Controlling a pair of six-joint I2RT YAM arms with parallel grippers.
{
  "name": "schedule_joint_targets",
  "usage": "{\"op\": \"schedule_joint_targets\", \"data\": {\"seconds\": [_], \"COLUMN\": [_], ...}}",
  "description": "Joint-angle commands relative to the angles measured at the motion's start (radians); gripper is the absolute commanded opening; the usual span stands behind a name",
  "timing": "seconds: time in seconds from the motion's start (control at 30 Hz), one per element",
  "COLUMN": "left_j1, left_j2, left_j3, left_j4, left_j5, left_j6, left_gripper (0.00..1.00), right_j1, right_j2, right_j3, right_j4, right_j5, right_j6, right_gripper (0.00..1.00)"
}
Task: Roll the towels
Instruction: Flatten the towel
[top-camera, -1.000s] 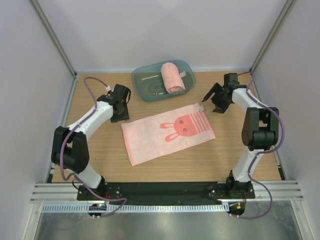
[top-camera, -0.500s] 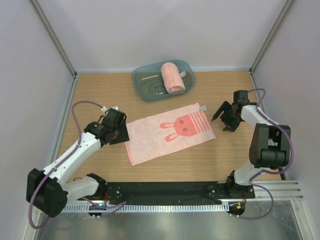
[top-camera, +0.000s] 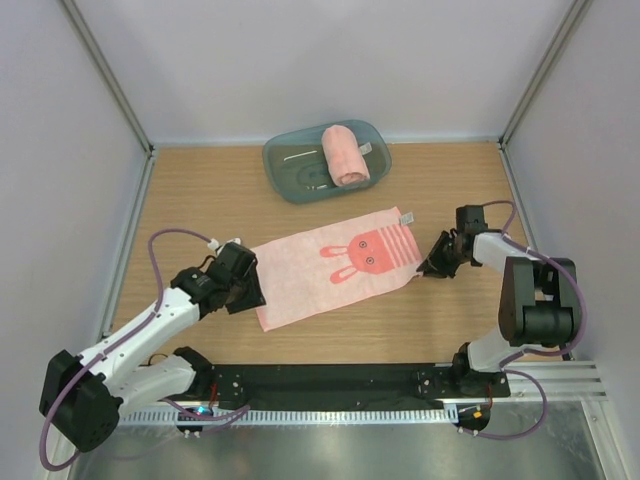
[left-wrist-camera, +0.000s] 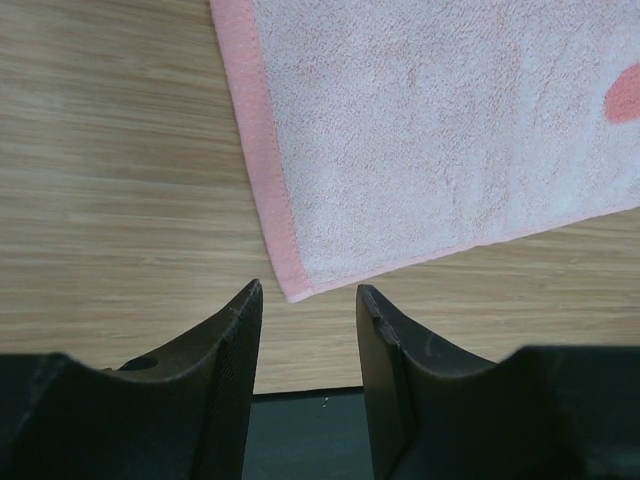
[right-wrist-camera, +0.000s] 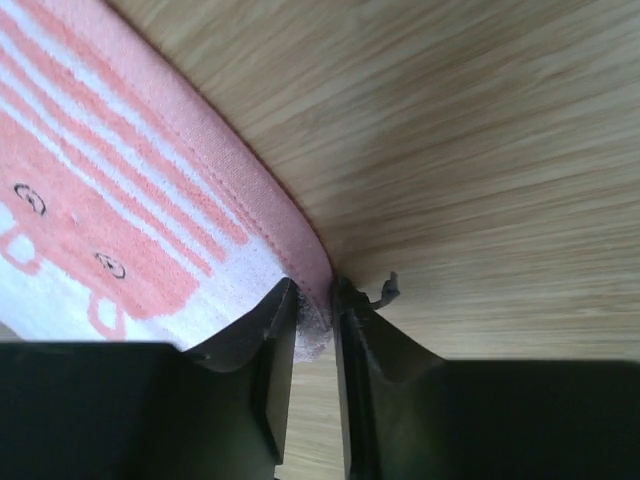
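Pinching the right corner of the towel (top-camera: 335, 265) for rolling, the right gripper (right-wrist-camera: 315, 305) is clenched; the left gripper (left-wrist-camera: 308, 292) gapes at its left corner.

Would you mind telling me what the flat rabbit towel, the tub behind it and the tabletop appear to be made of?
Flat rabbit towel: soft cotton-like terry, matte; fuzzy pile and stitched hem show up close. Tub: probably plastic, translucent teal, slightly glossy, with a thin moulded rim. Tabletop: light wood grain, smooth satin; solid wood or laminate cannot be told.
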Motion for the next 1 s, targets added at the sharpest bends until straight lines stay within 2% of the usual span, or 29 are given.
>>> {"op": "schedule_joint_targets", "data": {"seconds": [0.0,0.13,0.3,0.53,0.83,0.93,0.97], "left_j1": [-0.005,-0.005,-0.008,-0.026,-0.026,-0.028,-0.028], "left_j2": [-0.035,-0.039,-0.04,-0.017,0.089,0.115,0.125], "left_j3": [-0.03,-0.056,-0.126,-0.188,-0.205,-0.202,-0.202], "left_j4": [0.038,0.049,0.093,0.124,0.161,0.179,0.187], "left_j5": [0.0,-0.008,0.015,-0.012,-0.09,-0.097,-0.097], "left_j6": [-0.047,-0.067,-0.116,-0.174,-0.2,-0.196,-0.194], "left_gripper": [0.43,0.42,0.39,0.39,0.38,0.31,0.22], "right_j1": [0.042,0.062,0.063,0.102,0.126,0.125,0.123], "right_j2": [-0.026,-0.115,-0.287,-0.426,-0.426,-0.426,-0.429], "right_j3": [-0.079,-0.136,-0.158,-0.165,-0.181,-0.182,-0.184], "right_j4": [0.001,-0.02,-0.116,-0.223,-0.216,-0.215,-0.213], "right_j5": [0.011,0.025,0.04,0.022,0.023,0.02,0.02], "right_j6": [0.022,0.037,0.051,0.045,0.053,0.053,0.053], "right_gripper": [0.24,0.1,0.03,0.03,0.03,0.03,0.03]}}
